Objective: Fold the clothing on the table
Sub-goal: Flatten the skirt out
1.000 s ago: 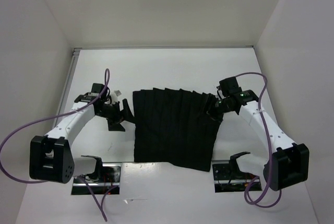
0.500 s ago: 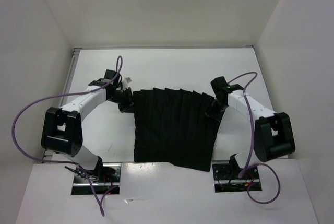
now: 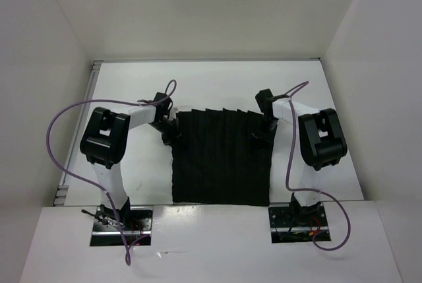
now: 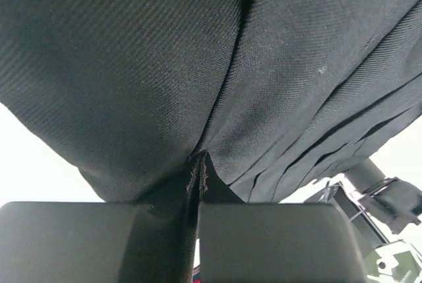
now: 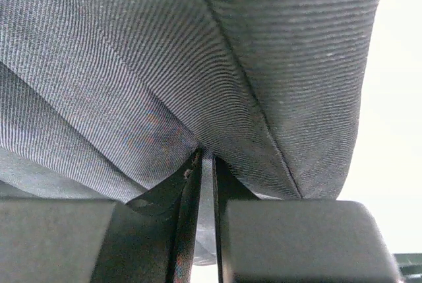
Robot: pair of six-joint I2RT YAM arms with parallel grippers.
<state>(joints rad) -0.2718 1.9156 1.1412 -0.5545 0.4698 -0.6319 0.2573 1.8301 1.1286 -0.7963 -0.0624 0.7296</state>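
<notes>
Clothing (image 3: 221,161) lies flat mid-table (image 3: 217,82), between the two arms. Big change from a second ago: back then both grippers were spread and sitting just off the far corners. Now the left gripper (image 3: 173,132) is clamped hard on the far left corner and the right gripper (image 3: 262,135) is pinching the far right one. Both wrist cams show a fold of black fabric caught between the fingers. Both arms' elbows have swung up and inward, and the far edge is pulled narrower, so the right side no longer flares out.
</notes>
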